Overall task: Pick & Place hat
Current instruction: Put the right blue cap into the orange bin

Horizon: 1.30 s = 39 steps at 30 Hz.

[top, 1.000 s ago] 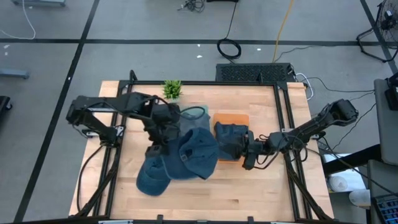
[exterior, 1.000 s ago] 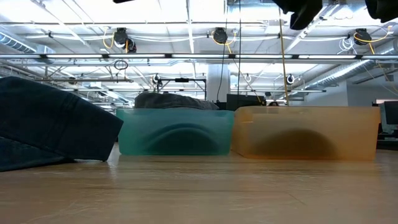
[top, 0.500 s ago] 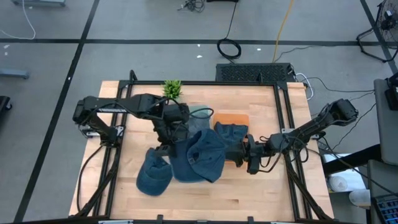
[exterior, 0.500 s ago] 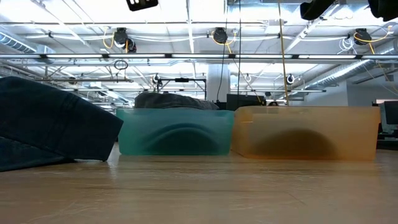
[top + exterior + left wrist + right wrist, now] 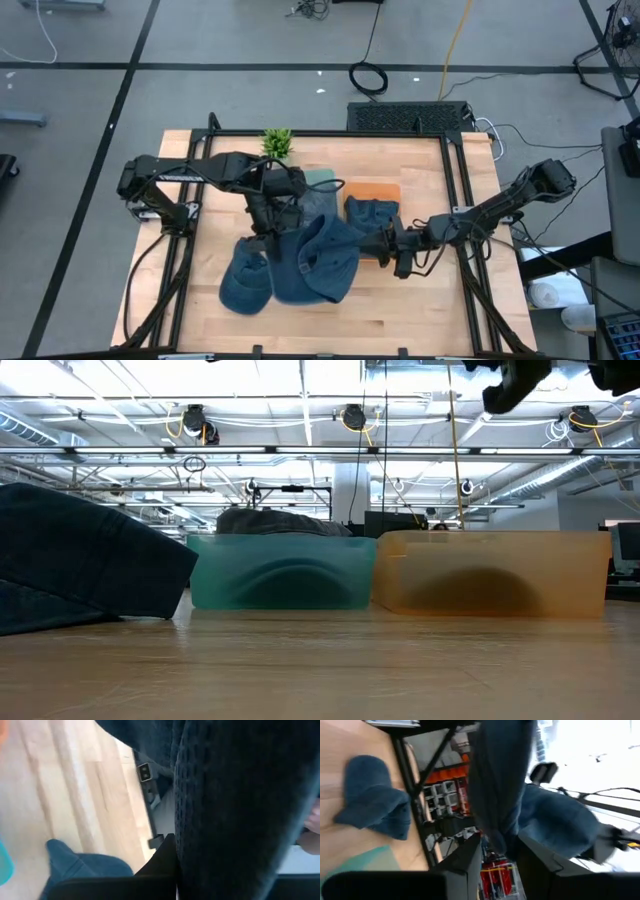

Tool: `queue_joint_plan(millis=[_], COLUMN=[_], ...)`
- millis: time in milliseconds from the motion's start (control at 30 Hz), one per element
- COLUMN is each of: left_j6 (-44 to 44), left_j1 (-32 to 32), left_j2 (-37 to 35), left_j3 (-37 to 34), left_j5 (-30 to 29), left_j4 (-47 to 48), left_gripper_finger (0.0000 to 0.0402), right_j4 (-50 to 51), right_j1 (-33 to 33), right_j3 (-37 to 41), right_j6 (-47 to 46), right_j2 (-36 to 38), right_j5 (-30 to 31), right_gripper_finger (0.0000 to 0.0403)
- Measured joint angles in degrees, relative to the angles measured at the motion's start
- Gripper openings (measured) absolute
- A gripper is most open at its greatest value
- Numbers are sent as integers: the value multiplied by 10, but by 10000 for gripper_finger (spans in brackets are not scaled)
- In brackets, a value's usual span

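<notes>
Above the table's middle hangs a dark blue hat, between both arms. My left gripper is shut on its left side, and my right gripper is part open around its right edge. A second blue hat lies on the table near the front left and shows in the low view. A third hat lies in the orange bin. My left gripper holds the hat's left side, coming slanting down from the far left. The cloth fills the wrist view and hides the place of contact. The hat hangs clear of the table. My right gripper has the hat's right edge between its two fingers, coming about level from the table's right. The cloth reaches up and away from the fingers, clear of the table.
A teal bin and the orange bin stand side by side at the back middle. A small green plant stands at the far edge. Bare wood lies at the front right.
My left gripper has gone a little toward the table's right and tipped, carrying the hat with it. The hat has turned and swung toward my right gripper, and its right edge now lies between that gripper's fingers.
</notes>
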State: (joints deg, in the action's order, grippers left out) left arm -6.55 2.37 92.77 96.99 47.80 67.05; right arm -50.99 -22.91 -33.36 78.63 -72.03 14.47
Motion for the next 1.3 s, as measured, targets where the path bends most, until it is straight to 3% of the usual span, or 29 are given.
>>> queue_joint_plan(millis=[267, 500, 633, 833, 1033, 1300], left_j6=[-15, -26, -26, -25, -28, -56], left_j1=[-2, -5, -5, -5, -8, -34], left_j2=[0, 0, 0, 0, 0, 0], left_j3=[0, 0, 0, 0, 0, 0], left_j5=[-12, -18, -15, 0, -12, -31], left_j4=[-2, -12, -12, -13, -13, 10], left_gripper_finger=[8, 8, 8, 8, 14, 85], right_j4=[-12, -41, -39, -41, -69, -21], right_j1=[1, 3, 5, 6, 10, -12], right_j3=[0, 0, 0, 0, 0, -5], right_j6=[0, 0, -3, -29, -91, -91], right_j2=[0, 0, 0, 0, 0, 16], right_j5=[-43, -70, -76, -55, -54, 9], right_gripper_finger=[147, 156, 128, 17, 9, 5])
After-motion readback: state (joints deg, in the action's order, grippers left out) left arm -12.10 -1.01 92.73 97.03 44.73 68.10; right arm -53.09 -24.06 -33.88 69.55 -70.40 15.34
